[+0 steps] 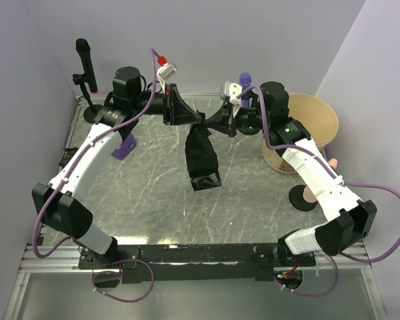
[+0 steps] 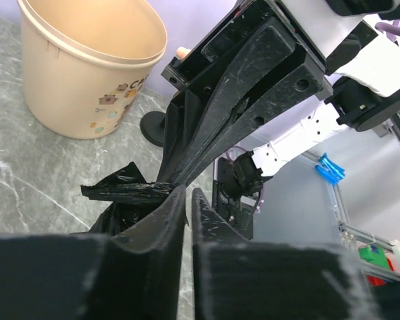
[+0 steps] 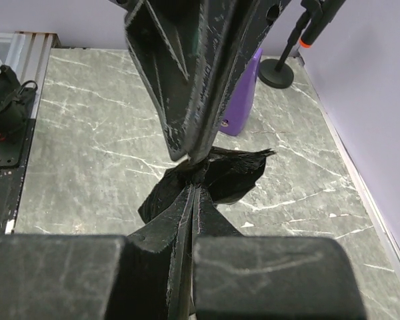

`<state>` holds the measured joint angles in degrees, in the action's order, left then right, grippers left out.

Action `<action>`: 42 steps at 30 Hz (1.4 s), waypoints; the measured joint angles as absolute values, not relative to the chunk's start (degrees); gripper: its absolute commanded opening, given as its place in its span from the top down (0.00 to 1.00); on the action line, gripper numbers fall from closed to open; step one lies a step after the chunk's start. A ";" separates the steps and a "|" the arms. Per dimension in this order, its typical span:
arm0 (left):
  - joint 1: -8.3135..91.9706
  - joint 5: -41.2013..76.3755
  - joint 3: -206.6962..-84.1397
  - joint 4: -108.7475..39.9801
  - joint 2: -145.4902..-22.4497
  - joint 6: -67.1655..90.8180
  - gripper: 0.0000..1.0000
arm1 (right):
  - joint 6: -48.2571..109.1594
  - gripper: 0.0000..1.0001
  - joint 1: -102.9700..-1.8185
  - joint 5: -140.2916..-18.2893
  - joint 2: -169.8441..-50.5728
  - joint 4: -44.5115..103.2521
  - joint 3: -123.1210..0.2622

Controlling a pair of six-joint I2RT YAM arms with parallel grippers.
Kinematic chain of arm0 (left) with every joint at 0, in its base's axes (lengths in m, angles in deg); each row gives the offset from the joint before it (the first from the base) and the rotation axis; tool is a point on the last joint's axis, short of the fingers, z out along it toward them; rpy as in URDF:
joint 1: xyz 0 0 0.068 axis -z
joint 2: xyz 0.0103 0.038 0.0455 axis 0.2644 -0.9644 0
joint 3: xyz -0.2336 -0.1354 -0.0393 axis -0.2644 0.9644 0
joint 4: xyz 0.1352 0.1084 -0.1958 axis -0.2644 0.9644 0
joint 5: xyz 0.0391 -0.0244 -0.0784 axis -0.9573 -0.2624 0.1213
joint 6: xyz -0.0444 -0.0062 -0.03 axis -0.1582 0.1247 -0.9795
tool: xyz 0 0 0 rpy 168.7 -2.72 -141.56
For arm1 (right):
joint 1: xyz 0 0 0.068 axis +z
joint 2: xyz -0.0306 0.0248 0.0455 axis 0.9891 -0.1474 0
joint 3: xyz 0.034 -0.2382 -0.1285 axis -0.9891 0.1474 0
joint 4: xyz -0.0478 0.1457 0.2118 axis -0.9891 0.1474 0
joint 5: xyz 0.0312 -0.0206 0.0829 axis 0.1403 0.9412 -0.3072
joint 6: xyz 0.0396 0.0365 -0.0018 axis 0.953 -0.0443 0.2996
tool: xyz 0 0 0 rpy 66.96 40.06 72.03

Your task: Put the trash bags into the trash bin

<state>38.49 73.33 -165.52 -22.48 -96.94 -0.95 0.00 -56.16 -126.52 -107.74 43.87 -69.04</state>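
Now our right claw pinches the trash bag; whether our nearly closed left claw grips it, we cannot tell.

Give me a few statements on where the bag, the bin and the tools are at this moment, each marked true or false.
1. The trash bag hangs over the middle of the table. True.
2. The trash bag is inside the trash bin. False: it hangs outside the bin, off to one side of it.
3. The trash bin lies on its side. False: it stands upright, mouth up.
4. A microphone on a stand is at the far left corner. True.
5. The right tool is wide open. False: it is shut on the bag's bunched top.
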 measured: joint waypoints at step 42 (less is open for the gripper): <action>36.69 75.26 -165.39 -24.36 -102.23 -3.62 0.67 | -1.29 1.00 -56.13 -124.53 -107.74 44.11 -69.08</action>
